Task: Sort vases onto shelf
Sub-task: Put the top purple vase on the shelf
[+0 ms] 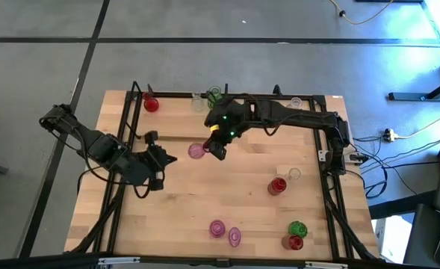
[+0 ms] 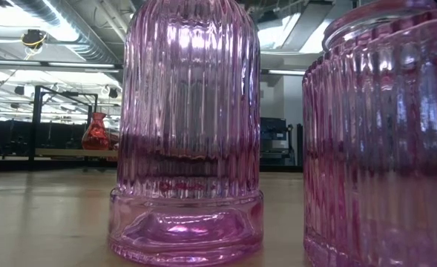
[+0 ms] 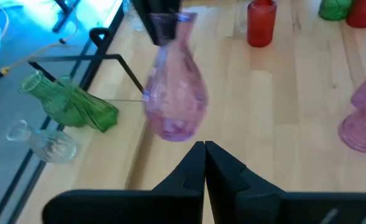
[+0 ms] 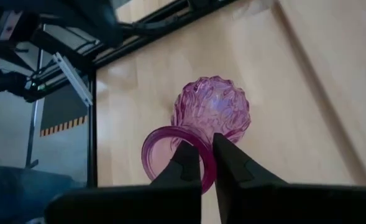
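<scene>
Gripping the rim of a pink bud vase [image 4: 210,112], the right gripper [image 4: 206,163] is seen above the middle of the worktop [image 1: 205,202], just in front of the shelf's near rail; its fingers [image 4: 186,163] are pinched on the flared lip, one inside the mouth and one outside. In the left wrist view the same pink vase [image 3: 173,99] is seen hanging nearly upright from those fingers; its base is clear of the wood. The shelf [image 1: 175,116] lies along the far edge of the worktop, bounded by thin black rods. On it a red vase [image 1: 151,104] is seen at the left end, a green vase [image 1: 214,95] and a clear vase [image 1: 198,100] near the middle, and another clear vase [image 1: 296,102] toward the right. The left gripper [image 1: 162,159] is held at the left side of the worktop, a short way from the held vase, with its fingers [image 3: 189,171] pressed together on nothing. Loose on the worktop are noted: a red vase [image 1: 278,185] with a clear one [image 1: 294,174] near it at the right, two pink vases [image 1: 218,228] at the near edge, and a green vase [image 1: 298,228] touching a red vase [image 1: 293,242] at the near right. In the low view the two pink vases [image 2: 187,133] fill the foreground.
</scene>
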